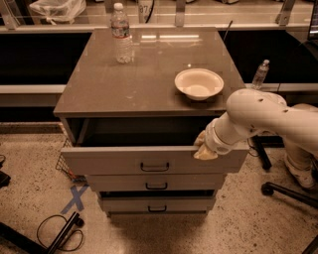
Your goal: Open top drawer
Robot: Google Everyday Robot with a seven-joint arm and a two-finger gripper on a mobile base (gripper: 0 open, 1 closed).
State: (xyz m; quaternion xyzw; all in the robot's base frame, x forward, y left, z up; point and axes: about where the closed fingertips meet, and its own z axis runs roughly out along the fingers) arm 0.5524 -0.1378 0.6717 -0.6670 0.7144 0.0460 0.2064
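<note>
Standing on a speckled floor, the grey cabinet fills the middle of the camera view. On its top sit a clear water bottle near the back left and a pale bowl toward the front right, well apart from each other. A second small bottle stands on the ledge behind the cabinet's right side, and a plastic bag lies on the shelf at the far left. On the floor to the left are a blue tape cross and a looped black cable; a black wheeled base shows at the right.

The top drawer is drawn partway out under the cabinet top, its dark inside showing, and its front juts past the middle drawer and the bottom drawer, which sit further back. Its small black handle is free.

The white arm reaches in from the right. The gripper rests at the top edge of the top drawer's front, near its right end, touching it. Whether the gripper is clamped on that edge or only hooked behind it cannot be told.
</note>
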